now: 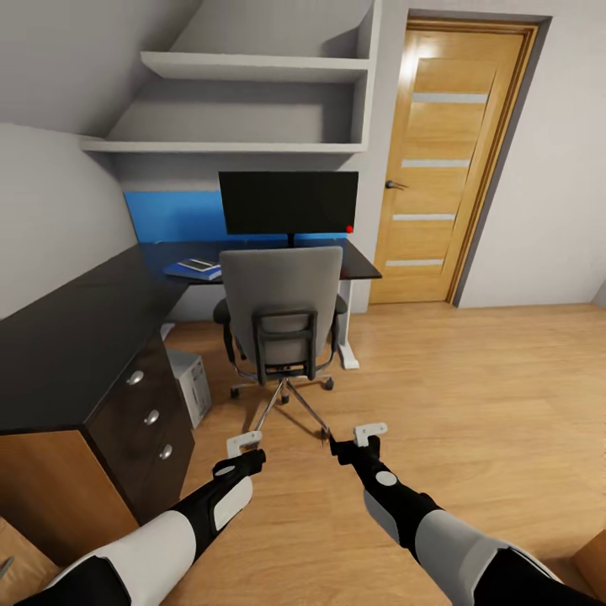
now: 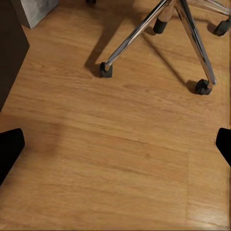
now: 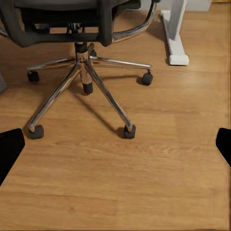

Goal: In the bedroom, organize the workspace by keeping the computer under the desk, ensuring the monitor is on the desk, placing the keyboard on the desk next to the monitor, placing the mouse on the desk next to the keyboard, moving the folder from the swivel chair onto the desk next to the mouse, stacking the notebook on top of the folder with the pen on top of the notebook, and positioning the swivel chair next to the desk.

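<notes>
Facing the swivel chair [image 1: 282,316], which is sitting tucked against the desk [image 1: 76,337], both arms are hanging low with the left gripper [image 1: 244,444] and right gripper [image 1: 364,438] spread open and empty; the folder [image 1: 195,269] is lying on the desk, so nudging gently looks wisest.

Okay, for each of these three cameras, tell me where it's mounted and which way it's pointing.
Head view: on the robot's head, looking forward and down at the swivel chair, desk and monitor; both arms show, left end effector and right end effector.
Left wrist view: near the left end effector, looking down at the floor and chair casters; dark fingertips at the edges.
Right wrist view: near the right end effector, facing the chair base and a white desk leg.
Shared: both wrist views see the chrome chair base.
</notes>
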Motion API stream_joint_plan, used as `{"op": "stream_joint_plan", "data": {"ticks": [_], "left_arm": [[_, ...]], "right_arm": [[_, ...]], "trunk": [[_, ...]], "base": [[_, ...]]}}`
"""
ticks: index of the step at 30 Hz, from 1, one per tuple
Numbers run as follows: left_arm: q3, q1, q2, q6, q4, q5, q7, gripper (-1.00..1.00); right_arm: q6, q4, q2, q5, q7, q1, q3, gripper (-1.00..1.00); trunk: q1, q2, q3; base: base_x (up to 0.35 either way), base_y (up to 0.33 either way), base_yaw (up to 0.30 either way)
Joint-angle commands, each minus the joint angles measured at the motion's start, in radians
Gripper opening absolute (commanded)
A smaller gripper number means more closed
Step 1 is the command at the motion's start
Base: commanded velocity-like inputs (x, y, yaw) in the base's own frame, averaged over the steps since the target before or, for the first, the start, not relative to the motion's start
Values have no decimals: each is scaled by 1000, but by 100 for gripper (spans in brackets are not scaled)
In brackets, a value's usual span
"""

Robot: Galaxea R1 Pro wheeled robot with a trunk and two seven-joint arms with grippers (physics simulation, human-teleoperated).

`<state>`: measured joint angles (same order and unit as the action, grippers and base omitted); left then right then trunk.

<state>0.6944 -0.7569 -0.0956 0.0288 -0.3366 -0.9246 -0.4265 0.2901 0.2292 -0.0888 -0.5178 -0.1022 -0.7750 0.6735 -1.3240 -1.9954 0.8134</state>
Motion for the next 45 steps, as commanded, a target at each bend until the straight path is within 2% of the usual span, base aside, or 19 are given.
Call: {"op": "stream_joint_plan", "data": {"ticks": [1, 3, 4, 5, 8, 11, 14, 18, 22, 23, 25, 31, 32, 35, 36, 38, 42, 45], "left_arm": [[8, -2, -27, 2, 18, -12, -10, 100], [8, -2, -28, 3, 30, -12, -10, 100], [8, 17, -27, 46, 38, -9, -11, 100], [19, 39, -30, 121, 38, -8, -11, 100], [30, 48, -31, 154, 36, -8, -11, 100], [40, 55, -32, 172, 34, -7, -11, 100], [43, 76, -31, 180, 32, -4, -11, 100], [44, 105, -30, 211, 27, 3, -11, 100], [45, 124, -31, 262, 25, 6, -11, 100], [46, 150, -31, 276, 24, 7, -11, 100], [46, 166, -31, 280, 24, 7, -11, 100], [62, 219, -31, 286, 24, 8, -11, 100], [76, 238, -30, 287, 27, 7, -11, 100], [108, 272, -27, 288, 33, 7, -12, 100], [127, 293, -14, 289, 55, 5, -9, 100], [138, 303, -3, 289, 107, 5, -6, 100], [145, 321, -1, 290, 191, 4, -6, 100], [147, 363, -2, 289, 233, 4, -3, 100]], "right_arm": [[83, -15, 11, -102, -25, 3, 8, 100], [124, -53, 12, -109, -26, 6, 9, 100], [390, -173, 7, -167, -28, 53, 11, 100], [454, -185, 3, -191, -28, 84, 14, 100], [484, -187, 1, -198, -28, 103, 13, 100], [551, -191, 2, -202, -28, 124, 11, 100], [670, -193, 6, -203, -32, 156, 9, 100], [749, -193, 10, -202, -46, 207, 8, 100], [757, -197, 18, -202, -53, 269, 9, 100], [757, -205, 23, -202, -56, 318, 8, 100], [757, -211, 28, -202, -56, 336, 8, 100], [757, -244, 82, -203, -55, 375, 10, 100], [757, -248, 98, -204, -55, 384, 10, 100], [757, -251, 110, -203, -56, 390, 11, 100], [741, -252, 112, -203, -56, 392, 12, 100], [680, -252, 111, -203, -55, 392, 14, 100], [555, -253, 108, -203, -55, 393, 15, 100], [392, -253, 109, -203, -54, 393, 15, 100]], "trunk": [[4, 7, -2], [12, 21, -9], [16, 28, -12], [19, 35, -15], [31, 56, -24], [42, 77, -34], [54, 98, -43], [69, 126, -56], [85, 154, -68], [88, 161, -71], [96, 175, -77], [119, 217, -96], [123, 224, -99], [134, 245, -109], [138, 252, -112], [146, 266, -118], [161, 294, -131], [173, 315, -140]], "base": [[0, 0, 0], [0, 0, 0], [0, 0, 0], [0, 0, 0], [0, 0, 0], [0, 0, 0], [0, 0, 0], [0, 0, 0], [0, 0, 0], [0, 0, 0], [0, 0, 0], [0, 0, 0], [0, 0, 0], [0, 0, 0], [0, 0, 0], [0, 0, 0], [0, 0, 0], [0, 0, 0]]}}
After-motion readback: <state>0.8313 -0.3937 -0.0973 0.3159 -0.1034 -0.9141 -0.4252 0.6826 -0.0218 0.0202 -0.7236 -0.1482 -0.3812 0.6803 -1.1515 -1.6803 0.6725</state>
